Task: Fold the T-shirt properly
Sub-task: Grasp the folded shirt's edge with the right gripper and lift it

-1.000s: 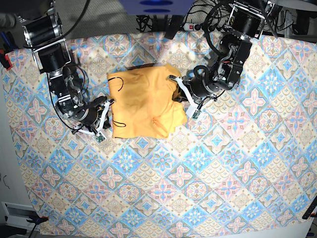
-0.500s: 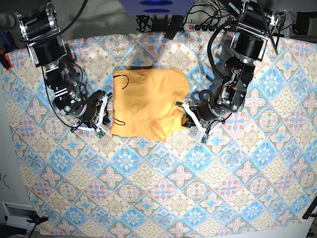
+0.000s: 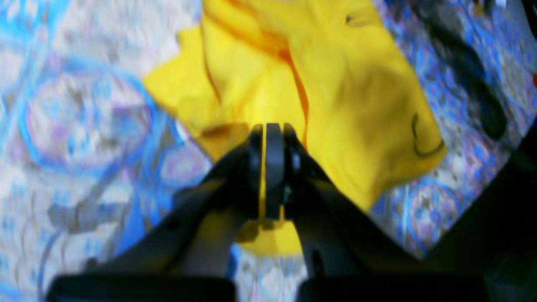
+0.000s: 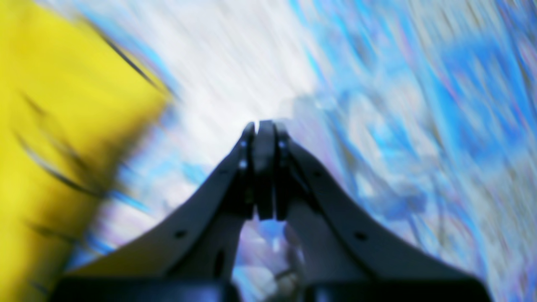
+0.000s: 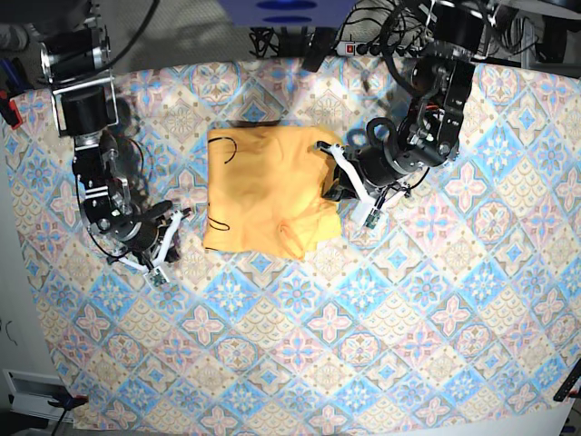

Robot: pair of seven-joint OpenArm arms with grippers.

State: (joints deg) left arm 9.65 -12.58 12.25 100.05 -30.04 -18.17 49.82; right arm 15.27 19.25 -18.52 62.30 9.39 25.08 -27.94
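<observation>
Taken from the left of the base view, the right gripper (image 5: pixel 172 238) is seen near the left edge of the patterned cloth (image 5: pixel 381 318), set apart from the shirt. In the right wrist view its jaws are pressed together with nothing between them, and only blurred pattern is seen ahead of the tips.

The T-shirt (image 5: pixel 268 191) is found in the upper middle of the cloth, nearer the far edge than the near one. It is gathered into a rough rectangle, with the dark neck trim showing at its left side and a loose rumpled corner at its lower right.

The left gripper (image 5: pixel 334 173) is placed at the shirt's right edge. In the left wrist view the left gripper (image 3: pixel 268 138) is clenched, and nothing appears to be caught between the jaws, so the T-shirt (image 3: pixel 335 96) is judged not to be grasped at that edge.

The step in hand is judged to be a late fold or a tidying of the right side. The next move would call for an edge to be grasped, carried across and laid flat, and the lower right corner to be squared.

Ample bare cloth is left in front of the shirt and to its right; less room is offered toward the far edge, where cables (image 5: pixel 300 38) lie.
</observation>
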